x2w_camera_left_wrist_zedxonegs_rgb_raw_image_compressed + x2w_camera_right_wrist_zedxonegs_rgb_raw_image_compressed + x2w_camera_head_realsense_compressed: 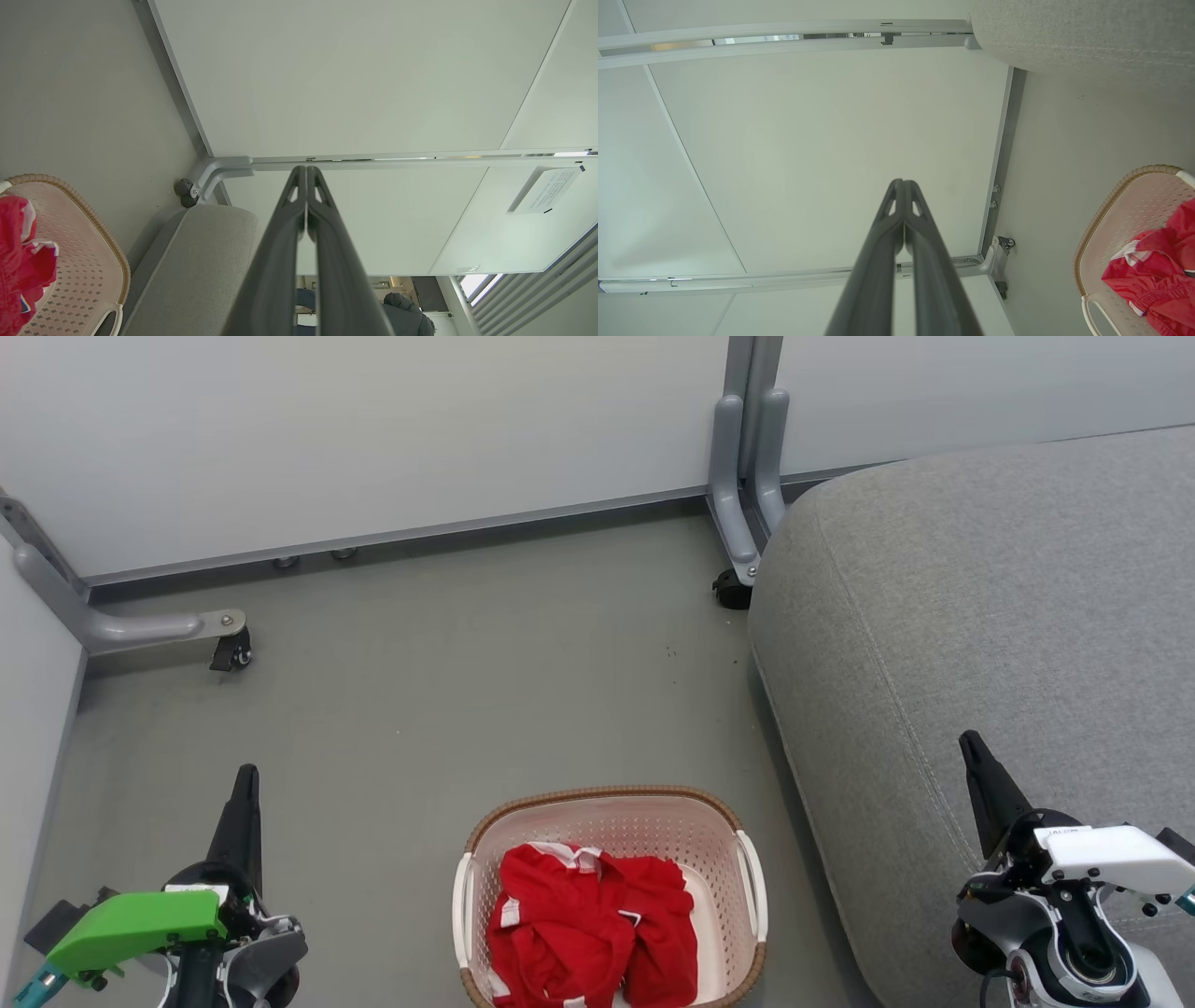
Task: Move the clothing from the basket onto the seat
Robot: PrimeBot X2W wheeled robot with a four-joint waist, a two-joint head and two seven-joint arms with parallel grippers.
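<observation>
**Two grippers closed and empty: left gripper (246,784), right gripper (973,751)**

Crumpled red sports clothing with white trim (588,924) lies inside the rounded cream perforated plastic basket with brown woven rim (607,793), on the grey floor (448,681). Large light-grey fabric sofa seat (980,597): just right of the basket. Left gripper: left of the basket; right gripper: right of it, over the seat.

left wrist cover (131,919): bright green | right wrist cover (1111,859): white | jaws: long, dark, tapered, slotted tips

head looks down; wrists face walls (350,70); all share basket (616,826).
</observation>
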